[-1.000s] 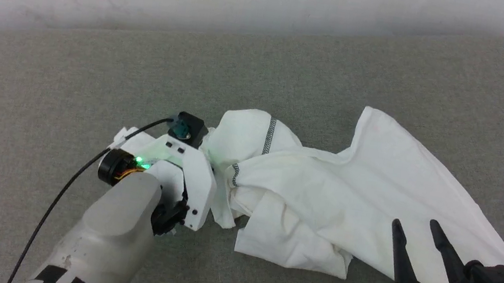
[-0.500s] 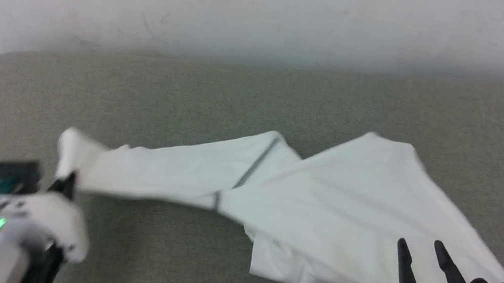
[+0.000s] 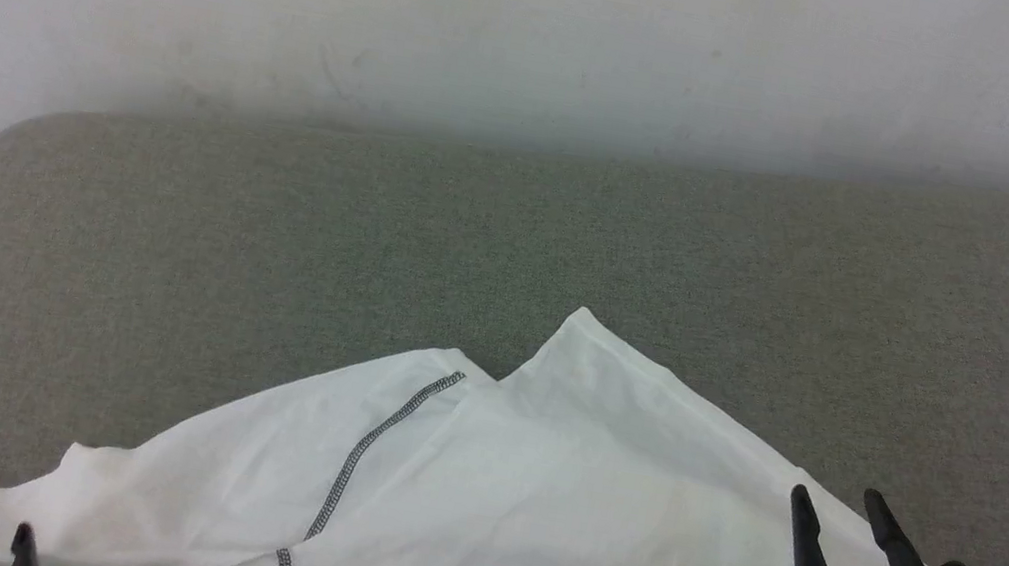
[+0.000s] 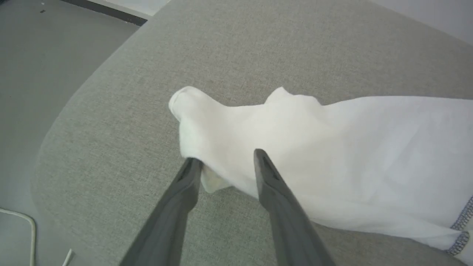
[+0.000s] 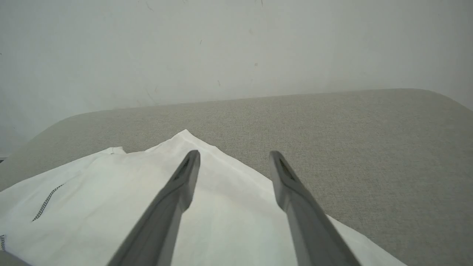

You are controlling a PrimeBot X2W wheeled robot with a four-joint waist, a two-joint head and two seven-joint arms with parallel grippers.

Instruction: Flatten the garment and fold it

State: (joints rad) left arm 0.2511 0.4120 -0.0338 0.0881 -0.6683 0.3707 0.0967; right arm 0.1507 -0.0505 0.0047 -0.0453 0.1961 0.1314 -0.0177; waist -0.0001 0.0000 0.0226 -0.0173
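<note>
Garment lies on near part of grey cushion, sleeve extended leftward to flatten; left gripper, fingers apart, straddles the cuff without clamping; right gripper, spread and empty, hovers above its right side

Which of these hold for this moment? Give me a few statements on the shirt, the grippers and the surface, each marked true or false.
1. The garment lies on a grey padded surface. True.
2. The right gripper is shut on the garment's edge. False: its fingers stand apart over the fabric and grip nothing.
3. A grey stitched seam shows on the garment. True.
4. The garment is folded into a neat rectangle. False: it lies spread in an uneven shape, not yet folded.
5. The left gripper has its fingers apart at a narrow end of the garment. True.
</note>
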